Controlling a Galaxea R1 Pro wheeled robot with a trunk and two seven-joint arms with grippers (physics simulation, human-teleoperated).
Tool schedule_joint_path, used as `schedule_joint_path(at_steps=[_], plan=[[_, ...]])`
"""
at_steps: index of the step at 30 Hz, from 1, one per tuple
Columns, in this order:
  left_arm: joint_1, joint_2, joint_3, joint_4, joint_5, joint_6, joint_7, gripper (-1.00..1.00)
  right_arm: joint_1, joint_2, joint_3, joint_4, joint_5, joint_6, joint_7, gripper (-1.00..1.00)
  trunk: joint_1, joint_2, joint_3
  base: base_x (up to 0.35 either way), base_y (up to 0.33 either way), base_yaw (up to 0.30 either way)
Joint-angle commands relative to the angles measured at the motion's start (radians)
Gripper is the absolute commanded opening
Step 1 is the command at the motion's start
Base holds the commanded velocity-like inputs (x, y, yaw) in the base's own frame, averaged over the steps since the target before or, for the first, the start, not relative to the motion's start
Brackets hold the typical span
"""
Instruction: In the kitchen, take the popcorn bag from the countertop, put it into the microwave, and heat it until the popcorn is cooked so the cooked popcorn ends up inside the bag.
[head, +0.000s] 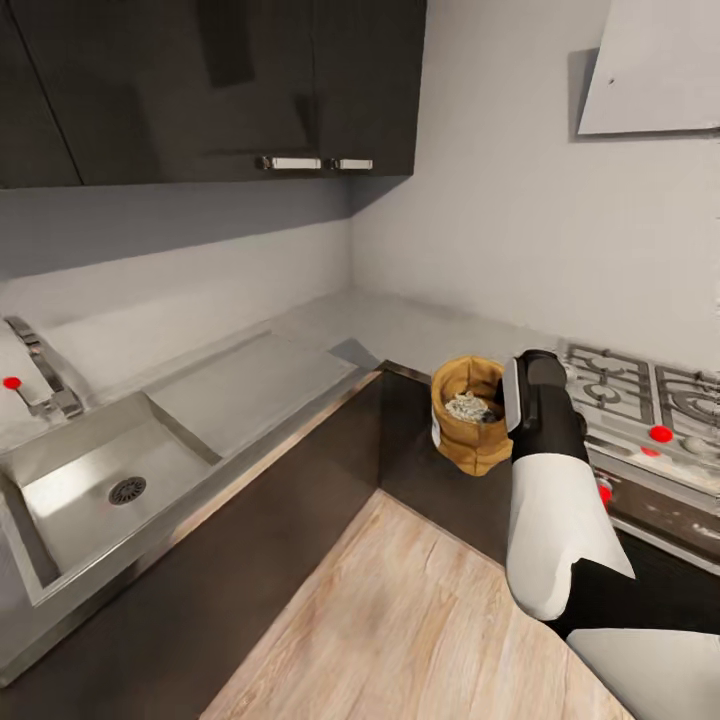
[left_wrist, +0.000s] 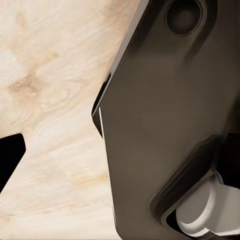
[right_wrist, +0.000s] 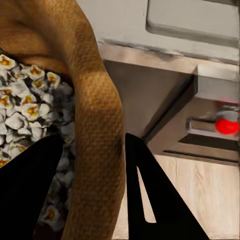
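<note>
Right hand (head: 512, 400) clamped on popcorn bag (head: 468, 432) rim, one finger inside, one outside; bag upright, held off the surface over the floor by the stove (head: 640, 400). Popcorn (right_wrist: 25, 115) inside. Left hand state: cannot tell

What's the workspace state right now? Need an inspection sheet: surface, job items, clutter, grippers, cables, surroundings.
Surface: grey countertop runs into the corner, with a sink and faucet set in it.
Job's things: popcorn bag is held off the countertop, in front of the cabinet corner; popcorn inside looks popped, white and yellow.
Clutter: nothing seen.
Grippers: right gripper is shut on the bag's wall, one finger inside and one outside. Left gripper: state cannot be told; the left wrist view shows wood floor and a dark robot part.
Cables: nothing seen.
Surroundings: stove with red-marked knobs, dark upper cabinets, grey wall.
</note>
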Motion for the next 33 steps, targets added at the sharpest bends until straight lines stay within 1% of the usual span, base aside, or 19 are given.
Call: schedule_joint_path(at_steps=[1, 5, 6, 7, 12, 14, 16, 18, 20, 25, 33], plan=[[0.000, 0.000, 0.003, -0.001, 0.001, -0.002, 0.003, 1.00, 0.005, 0.001, -0.002, -0.001, 0.004, 0.004, 0.004, -1.00, -0.001, -0.001, -0.001, -0.347, 0.000, 0.000], [0.000, 0.001, 0.001, -0.002, 0.001, -0.003, 0.002, 1.00, 0.010, 0.001, -0.002, 0.000, 0.004, 0.004, 0.008, -1.00, -0.001, -0.001, -0.001, -0.325, -0.052, 0.000], [0.000, 0.001, 0.001, -0.002, 0.000, -0.003, 0.002, 1.00, 0.040, 0.001, -0.002, 0.000, 0.004, 0.004, 0.010, -1.00, -0.001, -0.001, -0.001, -0.077, -0.011, 0.000], [0.000, 0.001, 0.001, -0.002, 0.001, -0.003, 0.002, 1.00, 0.051, 0.001, -0.002, 0.000, 0.004, 0.004, 0.010, -1.00, -0.001, -0.001, 0.001, -0.032, -0.005, 0.000], [0.000, 0.003, 0.002, -0.002, 0.005, -0.003, 0.002, 1.00, 0.062, 0.001, -0.002, 0.001, 0.004, 0.004, 0.011, -1.00, -0.001, -0.001, 0.008, -0.007, -0.001, 0.000], [0.000, 0.003, 0.004, -0.002, 0.006, -0.003, 0.002, 1.00, 0.076, 0.001, -0.002, 0.001, 0.003, 0.004, 0.011, -1.00, -0.001, -0.001, 0.011, 0.000, 0.000, 0.000], [0.000, 0.003, 0.004, -0.002, 0.007, -0.003, 0.002, 1.00, 0.087, 0.001, -0.003, 0.001, -0.015, 0.004, 0.017, -1.00, -0.001, -0.001, 0.014, 0.000, 0.000, 0.000], [0.000, 0.003, 0.005, -0.002, 0.007, -0.003, 0.002, 1.00, 0.093, 0.001, -0.004, 0.000, -0.060, 0.004, 0.026, -1.00, -0.001, -0.001, 0.018, 0.000, 0.000, 0.000], [0.000, 0.003, 0.004, -0.003, 0.007, -0.003, 0.002, 1.00, 0.099, 0.001, -0.004, 0.000, -0.082, 0.004, 0.028, -1.00, -0.001, -0.001, 0.021, 0.000, 0.000, 0.000], [0.000, 0.003, 0.005, -0.003, 0.009, -0.003, 0.002, 1.00, 0.153, 0.001, -0.004, -0.002, -0.083, 0.004, 0.028, -1.00, -0.001, -0.001, 0.029, 0.000, 0.000, 0.000], [0.000, 0.004, 0.007, -0.003, 0.011, -0.003, 0.002, 1.00, 0.161, 0.001, -0.005, -0.003, -0.083, 0.004, 0.027, -1.00, -0.001, -0.001, 0.042, 0.000, 0.000, 0.000]])
